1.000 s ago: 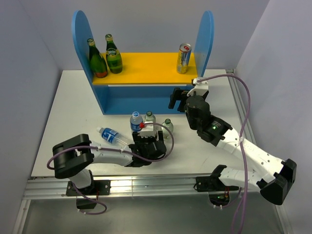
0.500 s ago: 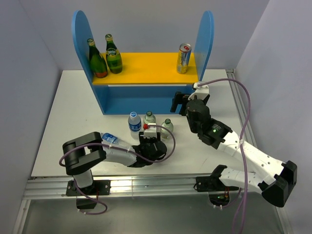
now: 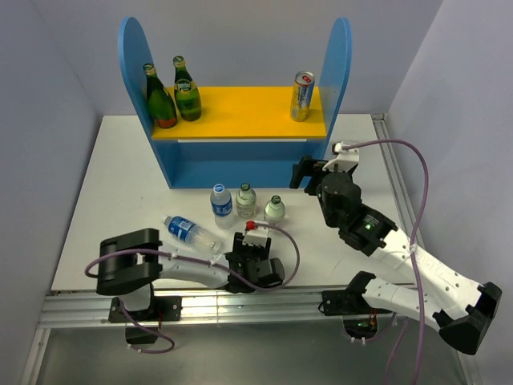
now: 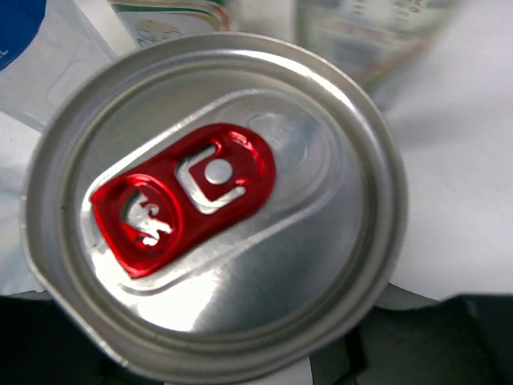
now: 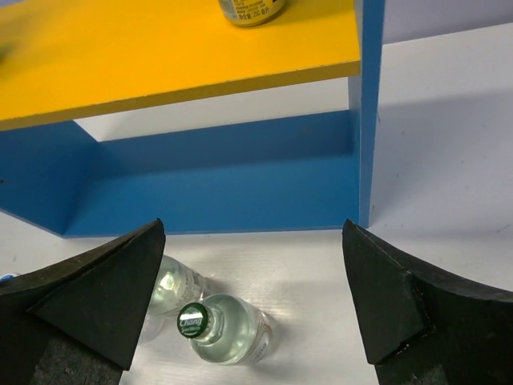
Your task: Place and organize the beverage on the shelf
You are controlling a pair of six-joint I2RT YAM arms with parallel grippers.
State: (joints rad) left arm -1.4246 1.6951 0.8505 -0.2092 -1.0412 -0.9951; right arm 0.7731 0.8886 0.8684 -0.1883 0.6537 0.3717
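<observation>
Silver aluminium can with red pull tab (image 4: 212, 208) is at the left gripper (image 3: 255, 263), well in front of the blue shelf with yellow board (image 3: 240, 112). Lid faces the wrist camera, long axis along that view. Can't tell if the left gripper clamps it. Right gripper (image 5: 252, 241) gapes wide, empty, just before the shelf's right panel.

can (image 4: 215, 207): shiny bare metal, glossy red tab (image 4: 180, 200) | shelf (image 3: 240, 108): smooth matt paint | table (image 3: 120, 176): matt white

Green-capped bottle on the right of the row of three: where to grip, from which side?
Grip the green-capped bottle around its round body, below the neck, coming from the right with the open right gripper. It stands upright, that side looks free, and a neighbouring bottle stands close on its left.
</observation>
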